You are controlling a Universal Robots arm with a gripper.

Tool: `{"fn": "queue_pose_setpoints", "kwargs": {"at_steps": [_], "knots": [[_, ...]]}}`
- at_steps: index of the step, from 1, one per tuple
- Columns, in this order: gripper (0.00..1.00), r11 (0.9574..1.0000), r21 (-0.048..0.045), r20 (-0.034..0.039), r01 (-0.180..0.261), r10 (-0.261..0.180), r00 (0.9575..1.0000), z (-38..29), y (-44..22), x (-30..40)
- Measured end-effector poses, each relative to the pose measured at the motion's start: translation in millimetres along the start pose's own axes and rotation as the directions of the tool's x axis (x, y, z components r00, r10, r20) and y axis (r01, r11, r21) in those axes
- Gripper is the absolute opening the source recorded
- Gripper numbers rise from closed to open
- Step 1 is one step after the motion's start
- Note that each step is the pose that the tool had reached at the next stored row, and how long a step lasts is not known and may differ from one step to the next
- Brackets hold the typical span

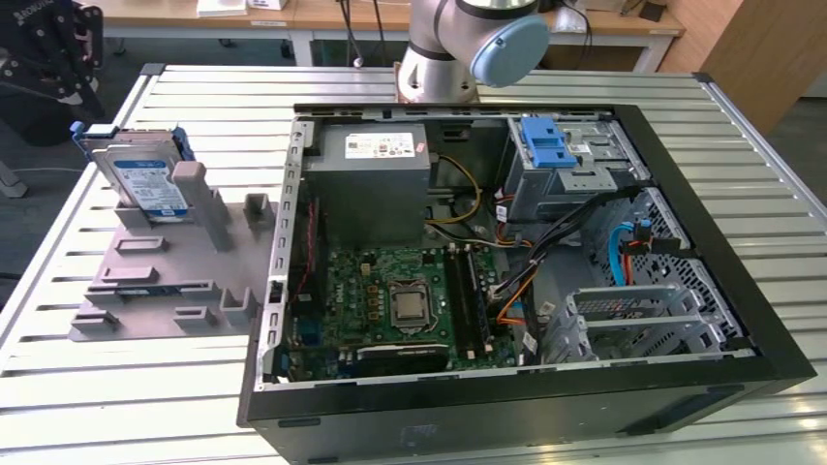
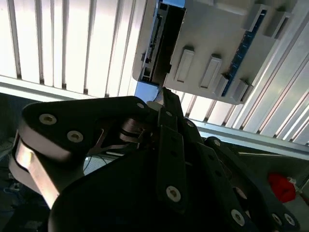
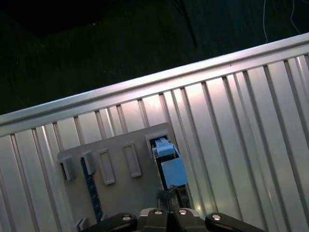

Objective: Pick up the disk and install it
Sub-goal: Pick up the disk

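Note:
The disk (image 1: 139,179) stands on edge in a grey slotted holder (image 1: 168,281) on the table, at the exterior view's left. It is silver with a blue-and-white label and blue rails. My gripper (image 1: 52,68) hangs dark above the table's far corner, up and to the exterior view's left of the disk, apart from it and holding nothing. In the second wrist view the gripper (image 2: 164,96) points toward the disk's thin edge (image 2: 164,38) in the holder (image 2: 217,38). In the first wrist view the disk's blue end (image 3: 169,164) sticks out of the holder (image 3: 120,193), just beyond the gripper (image 3: 166,215).
An open computer case (image 1: 723,223) lies on the slatted metal table (image 1: 194,387). Inside are a grey power supply (image 1: 375,160), a green motherboard (image 1: 401,300) and a metal drive cage with a blue bracket (image 1: 549,145). The arm's base (image 1: 446,58) stands behind the case.

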State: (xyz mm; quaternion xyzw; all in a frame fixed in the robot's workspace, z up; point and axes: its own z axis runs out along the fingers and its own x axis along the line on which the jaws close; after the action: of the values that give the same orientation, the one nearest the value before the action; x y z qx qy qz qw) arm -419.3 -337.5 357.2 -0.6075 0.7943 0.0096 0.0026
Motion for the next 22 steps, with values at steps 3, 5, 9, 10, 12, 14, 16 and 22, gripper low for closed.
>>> {"fn": "queue_pose_setpoints", "kwargs": {"at_steps": [3,5,9,10,12,14,16,22], "knots": [[0.11,0.9991,-0.0005,-0.0004,0.042,-0.042,0.9991,0.1,0.0,0.0],[0.11,0.9975,-0.0009,-0.0007,0.07,-0.07,0.9975,0.2,0.0,0.0],[0.11,0.9921,-0.0015,-0.0014,0.126,-0.126,0.9921,0.4,0.0,0.0],[0.11,0.9902,-0.0016,-0.0014,0.14,-0.14,0.9902,0.4,0.0,0.0],[0.11,0.9855,-0.0021,-0.0017,0.17,-0.17,0.9855,0.5,-0.1,0.0],[0.11,0.9823,-0.0023,-0.0019,0.187,-0.187,0.9823,0.7,0.6,0.1],[0.11,0.982,-0.0021,-0.0018,0.189,-0.189,0.982,0.8,2.4,0.7],[0.23,0.982,-0.0021,-0.0018,0.189,-0.189,0.982,0.8,3.0,0.8]]}}
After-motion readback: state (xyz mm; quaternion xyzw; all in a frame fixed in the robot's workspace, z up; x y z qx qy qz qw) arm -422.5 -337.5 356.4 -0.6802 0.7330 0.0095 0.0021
